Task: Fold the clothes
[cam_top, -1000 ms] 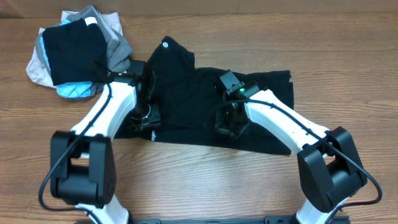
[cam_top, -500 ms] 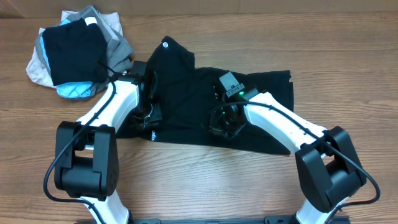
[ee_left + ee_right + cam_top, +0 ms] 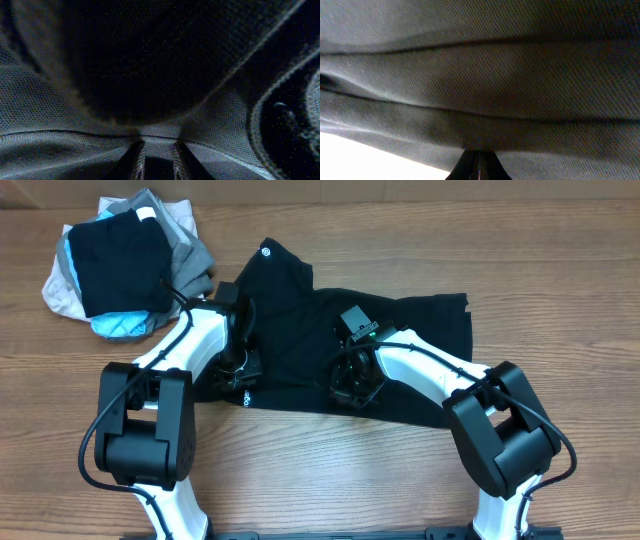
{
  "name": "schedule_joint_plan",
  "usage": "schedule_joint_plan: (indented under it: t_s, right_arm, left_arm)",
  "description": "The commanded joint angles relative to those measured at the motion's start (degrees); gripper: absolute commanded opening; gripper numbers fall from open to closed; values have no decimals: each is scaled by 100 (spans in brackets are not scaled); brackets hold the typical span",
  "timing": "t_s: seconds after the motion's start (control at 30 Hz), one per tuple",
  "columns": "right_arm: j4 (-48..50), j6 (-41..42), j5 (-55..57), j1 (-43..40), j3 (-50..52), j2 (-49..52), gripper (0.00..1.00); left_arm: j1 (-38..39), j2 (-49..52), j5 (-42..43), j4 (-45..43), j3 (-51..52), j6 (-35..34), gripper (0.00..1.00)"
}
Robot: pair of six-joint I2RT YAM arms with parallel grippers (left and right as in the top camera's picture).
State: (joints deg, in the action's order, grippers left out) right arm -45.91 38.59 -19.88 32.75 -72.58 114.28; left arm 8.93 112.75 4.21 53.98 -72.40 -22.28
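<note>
From above I see the black shirt [image 3: 300, 330] spread across the middle of the counter [image 3: 400, 470], rumpled, with one part reaching toward the upper left of the frame and a wider part stretching to the right. A small round white logo [image 3: 266, 249] sits near its upper-left tip, and small white lettering [image 3: 245, 395] shows at its lower-left edge.

My left hand [image 3: 238, 368] is down on the left part of the shirt, just above the lettering. Through the left wrist camera the cloth fills the view and its folds gather to a point right at the tips of the fingers [image 3: 136, 157], so I read this hand as grasping the shirt.

My right hand [image 3: 352, 385] is on the shirt near the centre of the frame, close to its lower edge. In the right wrist view its fingers [image 3: 470, 169] are pressed together at the bottom of the frame, closed on nothing, and the shirt lies in soft ridges across the picture.

A pile of garments [image 3: 120, 265], black on top with grey, beige and light blue beneath, lies in the upper left, apart from the shirt.
</note>
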Motion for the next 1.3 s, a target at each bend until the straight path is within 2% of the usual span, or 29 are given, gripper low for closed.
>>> schedule_joint_plan:
  t_s: [0.0, 0.47, 1.03, 1.27]
  right_arm:
    - [92, 87, 190, -11, 26, 79, 4]
    - [190, 48, 981, -498, 26, 79, 4]
    - [173, -103, 2430, -802, 20, 79, 7]
    - [-179, -107, 2350, -1071, -98, 72, 7]
  left_arm:
    - [0, 164, 2, -63, -9, 7, 24]
    - [-79, 164, -616, -79, -9, -2, 27]
    - [-817, 164, -1032, -33, -9, -4, 27]
    - [-918, 164, -1130, -13, -9, -31, 29]
